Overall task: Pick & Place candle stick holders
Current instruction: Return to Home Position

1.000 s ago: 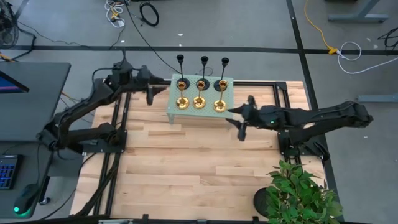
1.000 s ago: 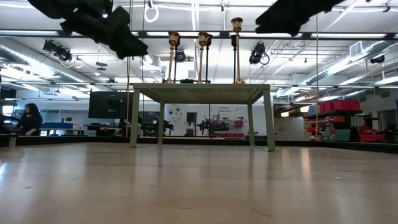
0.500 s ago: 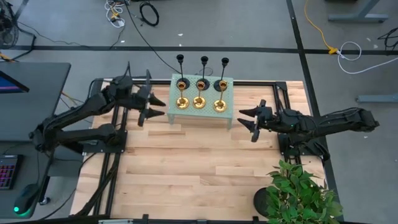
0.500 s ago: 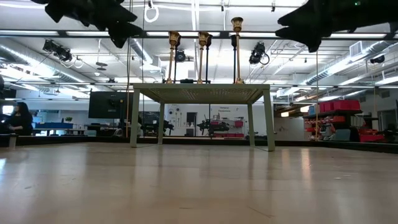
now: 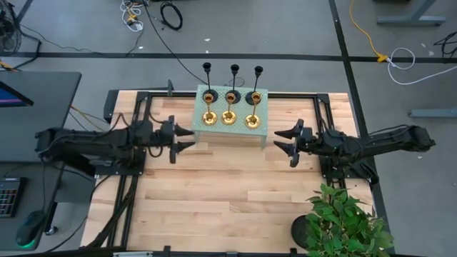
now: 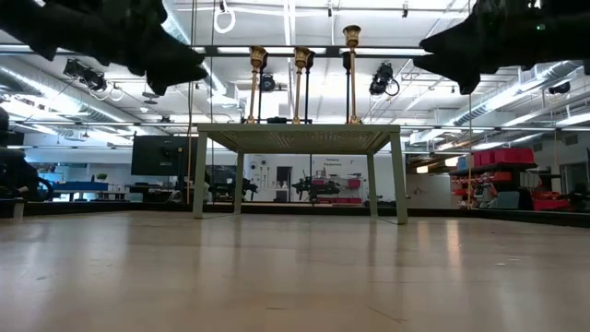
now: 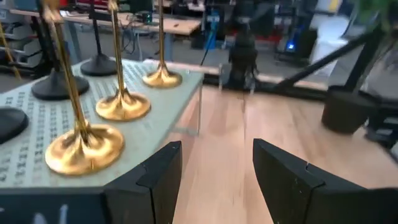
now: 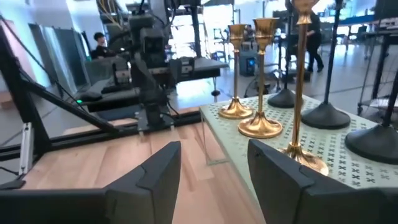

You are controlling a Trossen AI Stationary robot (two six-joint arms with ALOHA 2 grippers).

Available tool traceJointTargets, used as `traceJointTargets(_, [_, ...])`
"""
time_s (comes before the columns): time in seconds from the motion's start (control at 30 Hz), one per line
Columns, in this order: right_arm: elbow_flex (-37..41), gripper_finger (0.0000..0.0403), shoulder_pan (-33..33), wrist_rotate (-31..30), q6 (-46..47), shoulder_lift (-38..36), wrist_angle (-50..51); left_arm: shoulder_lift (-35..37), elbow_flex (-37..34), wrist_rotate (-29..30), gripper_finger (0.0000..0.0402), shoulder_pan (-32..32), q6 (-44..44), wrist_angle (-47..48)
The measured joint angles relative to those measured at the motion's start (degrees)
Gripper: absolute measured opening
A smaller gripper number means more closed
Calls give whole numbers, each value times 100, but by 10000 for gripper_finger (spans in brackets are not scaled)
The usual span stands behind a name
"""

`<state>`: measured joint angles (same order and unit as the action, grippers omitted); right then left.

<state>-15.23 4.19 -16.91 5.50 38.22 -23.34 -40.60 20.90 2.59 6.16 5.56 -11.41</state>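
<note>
Candle stick holders [image 5: 229, 118]: six, all upright on the pale green shelf [image 5: 220, 133], upper centre of the overhead view. Long axes vertical, cups uppermost. Three gold stand in the nearer row, three black behind. None has moved in the last second.
Left hand [image 5: 187, 138]: fingers apart, empty; it has dropped back to left of the shelf's front edge.
Right hand [image 5: 278, 140]: fingers apart, empty, drawn slightly off to the shelf's right.
Both are above the wooden worktop [image 5: 228, 193].

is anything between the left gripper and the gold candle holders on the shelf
Nothing visible. The left gripper, open and empty, sits just off the near edge of the shelf. The nearest gold candle holder stands just past that edge, with only bare shelf top before it.
</note>
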Motion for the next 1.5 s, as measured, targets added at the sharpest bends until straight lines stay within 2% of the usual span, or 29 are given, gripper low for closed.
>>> traceJointTargets(0.07, [156, 185, 0, 106, -46, 2, -268, 24, -109, 341, 197, -269, -153, 30])
traceJointTargets(0.17, [329, 185, 0, 329, -151, 2, -507, 37, -263, 517, 197, -547, -558, -7])
traceJointTargets(0.33, [593, 185, -2, 291, -147, 1, -807, 66, -661, 553, 197, -643, -664, -278])
traceJointTargets(0.47, [709, 185, 0, 303, -146, 2, -846, 65, -1155, 542, 197, -635, -663, -1041])
traceJointTargets(0.73, [1232, 185, 0, 680, -313, 2, -1784, 63, -1882, 511, 197, -620, -627, -1806])
traceJointTargets(0.8, [1437, 185, -2, 581, -301, 2, -2058, 63, -1935, 510, 197, -581, -648, -1858])
traceJointTargets(1.1, [1439, 185, -2, 487, -154, 11, -1891, 61, -2038, 513, 197, -40, -623, -1819])
traceJointTargets(1.5, [1439, 185, -2, 492, -37, 11, -1857, 52, -2043, 511, 197, -8, -474, -1802])
